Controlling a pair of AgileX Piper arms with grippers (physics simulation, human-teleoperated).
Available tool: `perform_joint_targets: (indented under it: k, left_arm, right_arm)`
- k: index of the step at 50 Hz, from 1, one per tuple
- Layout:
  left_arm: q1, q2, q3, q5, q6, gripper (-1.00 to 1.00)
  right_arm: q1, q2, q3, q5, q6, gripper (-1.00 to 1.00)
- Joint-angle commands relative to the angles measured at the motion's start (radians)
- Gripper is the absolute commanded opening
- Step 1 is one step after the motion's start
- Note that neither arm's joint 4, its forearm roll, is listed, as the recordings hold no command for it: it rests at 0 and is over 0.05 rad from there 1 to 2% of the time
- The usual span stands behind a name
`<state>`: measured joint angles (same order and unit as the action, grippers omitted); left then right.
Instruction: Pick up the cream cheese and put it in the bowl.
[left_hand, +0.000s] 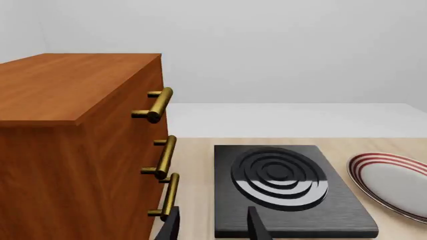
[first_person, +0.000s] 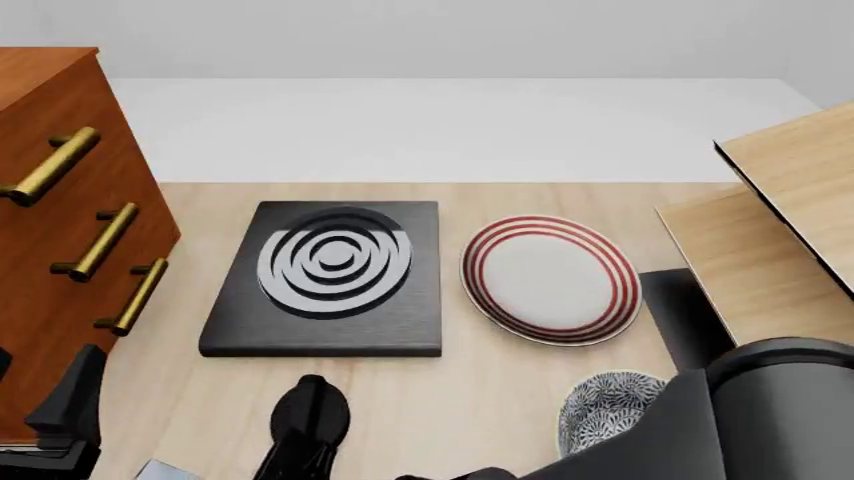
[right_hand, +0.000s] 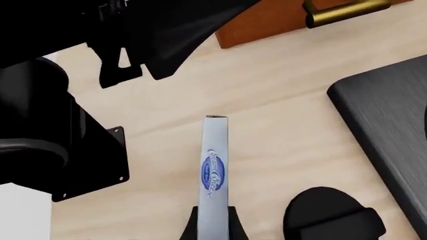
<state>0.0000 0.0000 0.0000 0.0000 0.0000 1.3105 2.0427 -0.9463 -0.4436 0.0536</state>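
Cream cheese: I've got the cream cheese (right_hand: 213, 170) sitting between my right gripper (right_hand: 212, 226) fingers in the right wrist view. It's a slim pale-blue carton seen edge-on, with a dark blue oval logo, held above the light wood table (right_hand: 267, 100).
Right jaws: pinching the carton, one dark finger (right_hand: 235, 227) pressed to each side of its near end.
Left jaws: I only see two thin dark fingertips (left_hand: 257, 225) of the left gripper (left_hand: 213, 226) with a gap between them, so spread, with nothing in there.
Bowl: the bowl (first_person: 607, 408) is round and deep, white with a dense dark floral print. It sits near the front right of the table and my right arm (first_person: 727, 420) covers part of it. From what shows of the inside, I can't tell whether there's anything in it.
Plate: the plate (first_person: 551, 278) is flat and white with red rings, lies just beside the burner slab, and has nothing on it.
Burner: the burner (first_person: 330, 277) is a matte black square slab with raised concentric rings that look shiny grey.
Cabinet: the cabinet (left_hand: 73, 140) is reddish wood grain with three brass bar handles (left_hand: 160, 104), on the left side of the table.
Right side: pale wood panels (first_person: 781, 230) with a dark edge, boxy looking; I can't tell what they are.
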Motion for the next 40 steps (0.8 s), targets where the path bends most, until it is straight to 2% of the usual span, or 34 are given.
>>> perform_joint_targets:
  k: [1,11,40]
  left_arm:
    - [0.0,0.0,0.0,0.0,0.0,1.0]
    - [0.0,0.0,0.0,0.0,0.0,1.0]
    - [0.0,0.0,0.0,0.0,0.0,1.0]
  right_arm:
    - [0.006,-0.019,0.003,0.008,0.001,-1.0]
    - [0.015,-0.103,0.04,0.027,-0.009,-1.0]
    - [0.009,-0.426,0.246,0.127,-0.042,-1.0]
